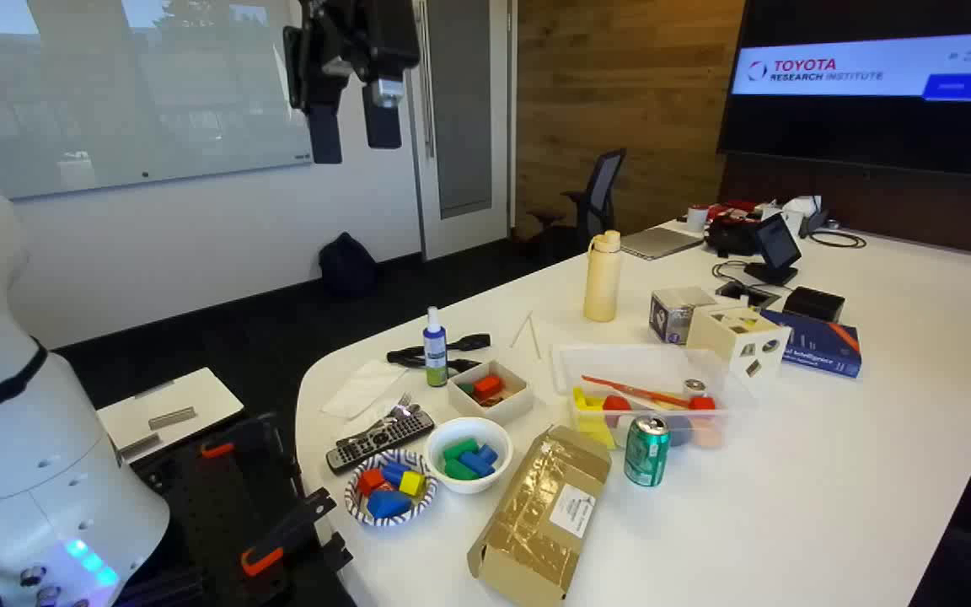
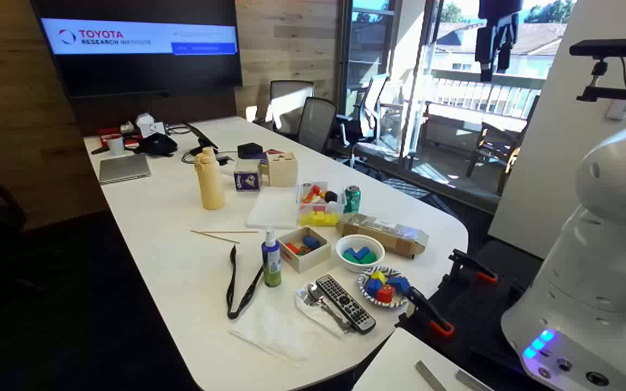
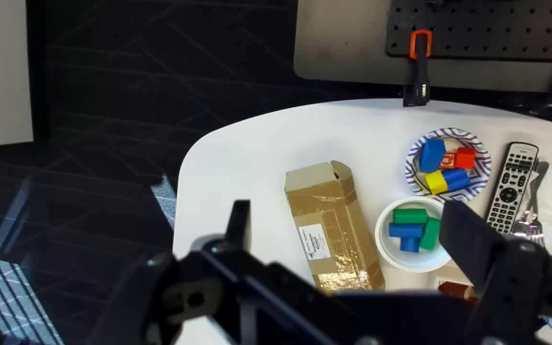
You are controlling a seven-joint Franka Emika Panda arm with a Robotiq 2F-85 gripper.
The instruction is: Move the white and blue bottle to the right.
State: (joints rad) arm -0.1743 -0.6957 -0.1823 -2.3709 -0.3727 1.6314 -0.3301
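Observation:
The white and blue bottle [image 1: 435, 350] is a small spray bottle with a white top, a blue body and a green lower label. It stands upright on the white table in both exterior views [image 2: 271, 260], beside the small open box of blocks. In the wrist view a blue patch at the lower right edge may be part of it; the gripper hides that area. My gripper [image 1: 355, 145] is open and empty, high above the table in both exterior views [image 2: 494, 71]. In the wrist view its fingers [image 3: 348, 206] are wide apart, with the cardboard box and white bowl far below.
Around the bottle are black tongs [image 2: 232, 288], a small block box [image 2: 305, 252], a remote [image 2: 345, 304] and a white bowl [image 1: 469, 455]. A patterned bowl [image 3: 484, 167], cardboard box [image 3: 333, 230], green can [image 1: 647, 451], clear bin [image 1: 646, 358] and tall cream bottle [image 2: 210, 182] also stand there.

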